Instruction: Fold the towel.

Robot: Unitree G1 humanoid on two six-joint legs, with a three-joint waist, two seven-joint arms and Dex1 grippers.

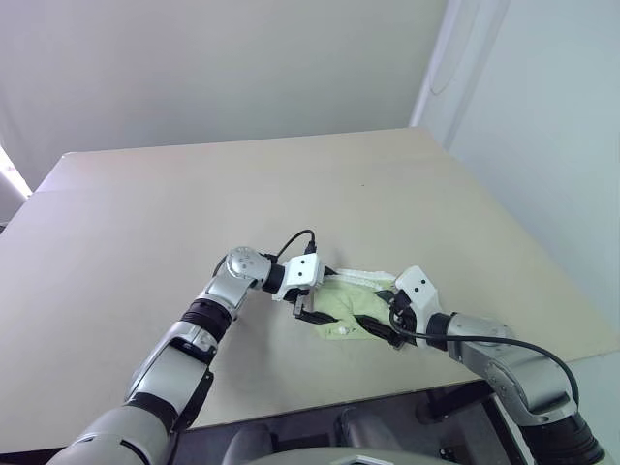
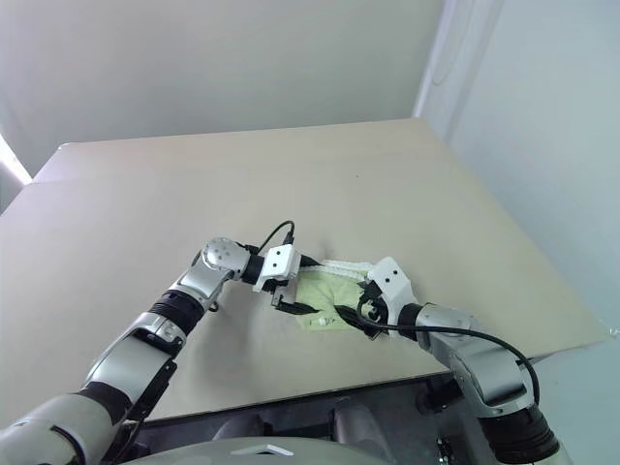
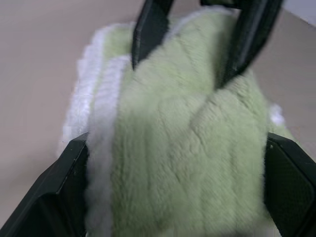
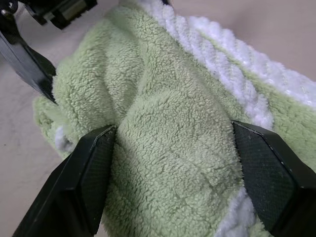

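The towel [image 1: 351,302] is a small bunched, folded bundle of pale lime-green terry with white edging, lying on the table near its front edge. My left gripper [image 1: 312,312] reaches in from the towel's left side. In the left wrist view this gripper [image 3: 177,143] is open, its two black fingers [image 3: 64,187] straddling the full width of the cloth [image 3: 182,158]. My right gripper [image 1: 380,325] comes in from the towel's right side. In the right wrist view it [image 4: 173,131] is part open astride a raised ridge of towel [image 4: 168,163]. Its fingers [image 3: 148,29] also show from the left wrist.
The beige table [image 1: 291,184] stretches far back and to the left of the towel. Its front edge [image 1: 407,392] runs just below the grippers, and its right edge [image 1: 542,262] slants past the right arm. Pale walls stand behind.
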